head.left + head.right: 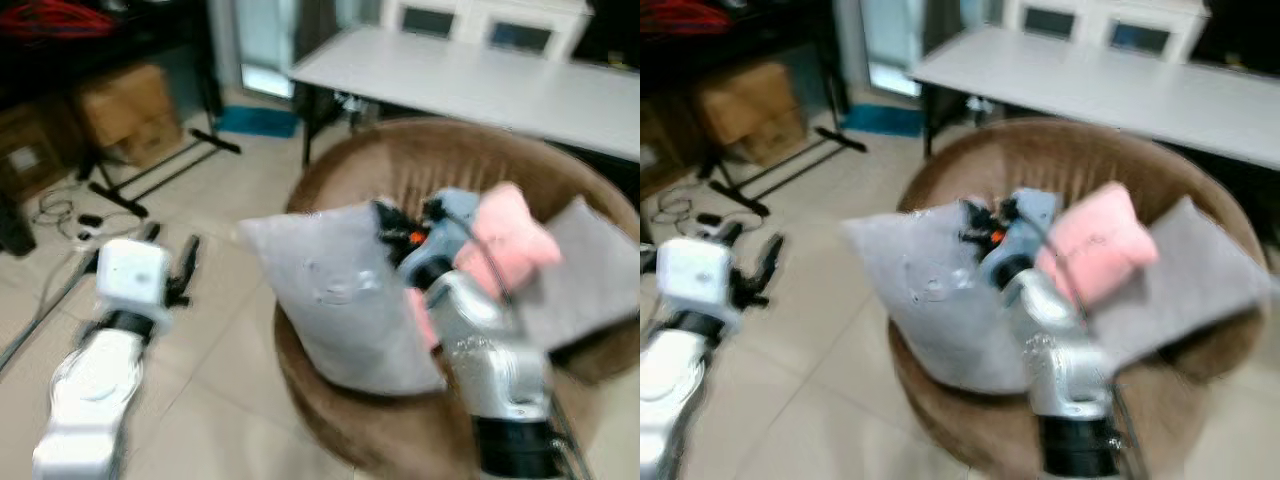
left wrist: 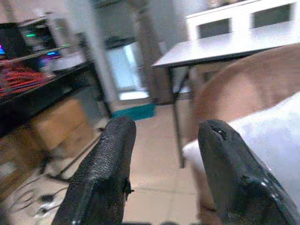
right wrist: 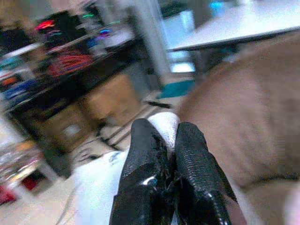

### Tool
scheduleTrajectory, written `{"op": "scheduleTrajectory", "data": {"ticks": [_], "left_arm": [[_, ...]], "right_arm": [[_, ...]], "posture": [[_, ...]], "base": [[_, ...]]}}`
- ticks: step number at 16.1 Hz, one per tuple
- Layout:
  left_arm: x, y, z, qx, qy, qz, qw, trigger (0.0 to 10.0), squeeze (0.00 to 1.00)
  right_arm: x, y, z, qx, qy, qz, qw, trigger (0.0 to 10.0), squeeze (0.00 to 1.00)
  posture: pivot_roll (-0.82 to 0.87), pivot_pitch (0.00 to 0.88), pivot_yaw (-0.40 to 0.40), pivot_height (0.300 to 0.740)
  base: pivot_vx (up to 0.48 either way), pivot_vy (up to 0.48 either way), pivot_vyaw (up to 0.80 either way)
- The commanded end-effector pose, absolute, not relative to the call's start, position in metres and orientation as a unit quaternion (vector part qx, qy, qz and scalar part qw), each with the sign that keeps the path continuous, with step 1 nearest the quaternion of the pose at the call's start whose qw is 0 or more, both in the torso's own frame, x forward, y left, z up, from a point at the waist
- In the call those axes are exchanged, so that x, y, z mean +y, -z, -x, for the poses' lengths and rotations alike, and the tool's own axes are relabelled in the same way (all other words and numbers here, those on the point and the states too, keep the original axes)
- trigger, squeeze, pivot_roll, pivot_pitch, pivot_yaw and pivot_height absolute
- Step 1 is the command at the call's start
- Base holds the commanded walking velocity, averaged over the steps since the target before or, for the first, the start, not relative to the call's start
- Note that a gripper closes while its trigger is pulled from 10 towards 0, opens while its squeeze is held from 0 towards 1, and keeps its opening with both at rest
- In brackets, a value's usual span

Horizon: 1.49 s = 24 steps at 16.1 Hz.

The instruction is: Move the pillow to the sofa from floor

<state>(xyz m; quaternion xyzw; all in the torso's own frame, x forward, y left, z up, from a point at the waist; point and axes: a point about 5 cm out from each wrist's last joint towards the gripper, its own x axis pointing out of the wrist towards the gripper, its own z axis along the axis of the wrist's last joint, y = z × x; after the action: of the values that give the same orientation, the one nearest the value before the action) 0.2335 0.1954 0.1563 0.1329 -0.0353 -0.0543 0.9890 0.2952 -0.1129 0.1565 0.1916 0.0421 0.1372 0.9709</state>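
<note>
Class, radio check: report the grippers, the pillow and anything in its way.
Right gripper shut on grey pillow, over the brown sofa. Left gripper open, out over the floor. Pink pillow and another grey cushion already on seat.

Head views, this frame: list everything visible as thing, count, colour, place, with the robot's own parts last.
Grey pillow: one, light grey, hanging in the air at the sofa's front edge, held by the right gripper.
Sofa: one, brown, round, centre right.
Pink cushion: one, pink, on the sofa seat.
Dark grey cushion: one, against the sofa's right side.
Table: one, white top, dark legs, behind the sofa.
Cardboard boxes: two, brown, upper left on the floor.
Black stand: one, legs spread on the tiled floor.
Cables: a few, dark, on the floor at left.
Left gripper: black fingers, open, over the floor beside the sofa.
Right gripper: black fingers, shut on the grey pillow's corner.
</note>
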Motion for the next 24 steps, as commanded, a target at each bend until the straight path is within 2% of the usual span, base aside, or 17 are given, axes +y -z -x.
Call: {"op": "scheduleTrajectory", "data": {"ticks": [1,11,13,16,24], "left_arm": [[0.199,-0.161,-0.234,-0.041,0.052,-0.142,0.988,10.0,0.00],[0.201,-0.164,-0.239,-0.044,0.061,-0.150,0.986,10.0,0.00],[0.201,-0.166,-0.241,-0.045,0.061,-0.195,0.978,10.0,0.00],[0.202,-0.165,-0.240,-0.046,0.054,-0.174,0.982,10.0,0.00],[0.199,-0.156,-0.236,-0.027,0.074,-0.171,0.982,10.0,0.00]], "right_arm": [[-0.107,-0.168,-0.295,0.018,-0.151,-0.196,0.969,10.0,0.00],[-0.106,-0.170,-0.296,0.017,-0.140,-0.200,0.970,10.0,0.00],[-0.107,-0.171,-0.297,0.013,-0.135,-0.200,0.970,10.0,0.00],[-0.108,-0.176,-0.299,-0.004,-0.124,-0.207,0.971,10.0,0.00],[-0.113,-0.181,-0.305,-0.013,-0.101,-0.224,0.969,10.0,0.00]], "posture": [[0.04,0.000,-0.007,0.740],[0.04,0.000,0.012,0.740],[0.04,0.000,0.014,0.740],[0.04,0.000,0.015,0.740],[0.04,0.000,0.000,0.740]], "base": [[0.000,0.480,-0.80],[0.000,0.480,-0.80],[0.000,-0.480,-0.80],[0.000,-0.400,0.00],[0.000,0.000,0.00]]}}
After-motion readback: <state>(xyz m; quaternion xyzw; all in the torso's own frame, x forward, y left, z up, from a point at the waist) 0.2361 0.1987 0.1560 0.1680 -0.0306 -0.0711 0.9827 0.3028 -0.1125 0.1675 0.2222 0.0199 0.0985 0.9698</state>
